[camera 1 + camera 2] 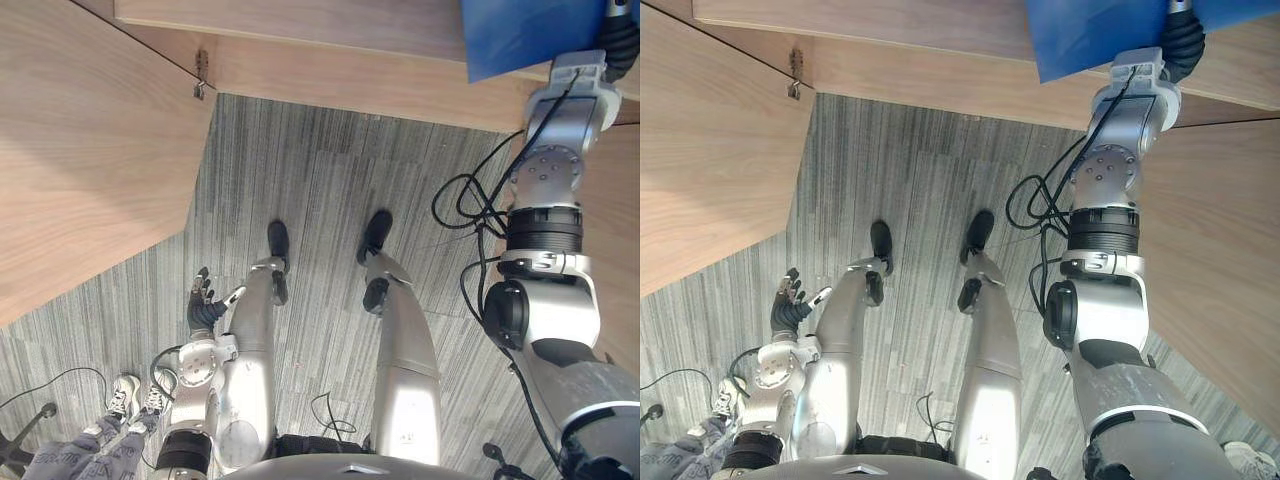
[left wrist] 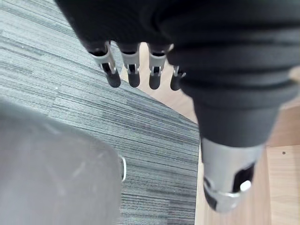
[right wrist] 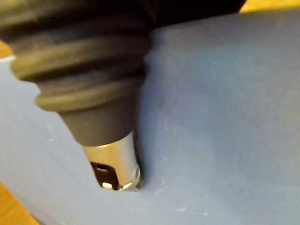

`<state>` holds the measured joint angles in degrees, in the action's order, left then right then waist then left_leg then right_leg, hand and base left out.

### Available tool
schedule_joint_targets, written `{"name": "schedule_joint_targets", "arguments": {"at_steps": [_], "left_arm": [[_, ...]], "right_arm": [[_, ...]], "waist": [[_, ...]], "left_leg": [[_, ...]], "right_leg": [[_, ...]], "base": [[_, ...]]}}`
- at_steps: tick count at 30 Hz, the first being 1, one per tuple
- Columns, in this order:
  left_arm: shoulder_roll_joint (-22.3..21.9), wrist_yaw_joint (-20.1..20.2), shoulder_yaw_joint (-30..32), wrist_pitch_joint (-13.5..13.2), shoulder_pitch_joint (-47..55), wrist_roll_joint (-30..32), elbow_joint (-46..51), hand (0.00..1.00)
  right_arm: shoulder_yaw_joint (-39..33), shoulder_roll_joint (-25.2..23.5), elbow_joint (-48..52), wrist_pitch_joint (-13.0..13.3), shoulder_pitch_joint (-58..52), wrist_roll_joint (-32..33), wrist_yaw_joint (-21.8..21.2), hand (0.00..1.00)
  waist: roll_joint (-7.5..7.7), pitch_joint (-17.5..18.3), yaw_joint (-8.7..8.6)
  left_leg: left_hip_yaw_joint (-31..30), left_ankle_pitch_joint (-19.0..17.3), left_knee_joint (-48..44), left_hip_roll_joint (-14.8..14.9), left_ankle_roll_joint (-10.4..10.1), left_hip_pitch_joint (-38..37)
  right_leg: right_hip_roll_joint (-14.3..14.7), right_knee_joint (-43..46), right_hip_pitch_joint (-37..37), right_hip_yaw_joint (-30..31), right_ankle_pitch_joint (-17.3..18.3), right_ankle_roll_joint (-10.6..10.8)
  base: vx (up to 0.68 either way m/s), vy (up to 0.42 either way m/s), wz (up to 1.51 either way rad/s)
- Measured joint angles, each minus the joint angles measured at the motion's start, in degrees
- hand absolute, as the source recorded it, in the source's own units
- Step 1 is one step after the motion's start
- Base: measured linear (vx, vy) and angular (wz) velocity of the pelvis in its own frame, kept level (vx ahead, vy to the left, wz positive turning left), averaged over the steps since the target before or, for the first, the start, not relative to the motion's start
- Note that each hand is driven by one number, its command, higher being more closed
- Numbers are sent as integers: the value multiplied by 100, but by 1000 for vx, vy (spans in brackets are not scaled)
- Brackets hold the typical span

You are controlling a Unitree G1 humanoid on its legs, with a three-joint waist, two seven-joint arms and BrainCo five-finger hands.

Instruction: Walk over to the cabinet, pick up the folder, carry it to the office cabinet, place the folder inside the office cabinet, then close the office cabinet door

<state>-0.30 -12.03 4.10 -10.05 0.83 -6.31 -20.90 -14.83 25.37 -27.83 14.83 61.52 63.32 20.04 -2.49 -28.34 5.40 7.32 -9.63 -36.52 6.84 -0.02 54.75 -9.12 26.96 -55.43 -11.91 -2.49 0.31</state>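
We see the right arm raised ahead, and the right robot hand (image 1: 1185, 42) meets the blue folder (image 1: 1090, 35) where the head views end. In the right wrist view its thumb (image 3: 115, 164) lies flat against the folder's blue face, touching it. That robot hand is closed round the folder, not only pressed against it. The folder lies over the light wooden front of the cabinet (image 1: 300, 30), with one corner pointing down towards the grey striped carpet (image 1: 320, 170).

The left robot hand (image 1: 205, 300) hangs low beside the robot's left side, above the carpet. Its fingers (image 2: 133, 75) are straight and slack, and it holds nothing.

A broad wooden panel (image 1: 90, 150) slants across the robot's left, with a small metal fitting (image 1: 202, 78) at its far corner, where it meets the cabinet. Low on the robot's left stands a person (image 1: 95, 445) in grey trousers and pale shoes (image 1: 125, 395).
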Motion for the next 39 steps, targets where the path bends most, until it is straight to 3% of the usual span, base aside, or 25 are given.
{"name": "schedule_joint_targets", "arguments": {"at_steps": [3, 10, 11, 21, 39], "left_arm": [[-6, -28, -87, 6, -11, -45, -130, 0], [-27, -98, -315, 8, -160, -246, -137, 0], [-28, -150, -315, 11, -161, -252, -137, 0], [-22, -276, -318, 75, -361, -363, -131, 0], [-32, -274, -427, 94, -361, -477, -10, 0]], "right_arm": [[0, 3, -457, 0, 92, 218, 55, 100], [64, 119, -1225, -43, 646, 510, 308, 100], [123, 125, -1322, -50, 740, 536, 316, 0], [291, 201, -1423, -111, 965, 620, 656, 0], [408, 176, -1422, -75, 1114, 606, 670, 0]], "waist": [[-13, 273, 9], [-16, 276, -11], [-16, 276, -31], [-16, 276, -53], [-16, 276, -87]], "left_leg": [[-10, 56, 141, -1, -38, 65], [-98, 187, 294, -3, -140, 81], [-102, 191, 324, -3, -146, 87], [-134, 291, 423, -42, -145, 122], [-125, 408, 559, -43, -169, 64]], "right_leg": [[-5, -65, -66, -53, 12, -29], [-8, -90, -83, -193, 43, -78], [-8, -89, -87, -197, 44, -80], [-64, -85, -105, -277, 45, -93], [-67, -128, -74, -307, 8, -138]], "base": [[52, -8, 8], [66, -14, 9], [52, -8, 3], [35, 1, 6], [42, -2, 1]]}}
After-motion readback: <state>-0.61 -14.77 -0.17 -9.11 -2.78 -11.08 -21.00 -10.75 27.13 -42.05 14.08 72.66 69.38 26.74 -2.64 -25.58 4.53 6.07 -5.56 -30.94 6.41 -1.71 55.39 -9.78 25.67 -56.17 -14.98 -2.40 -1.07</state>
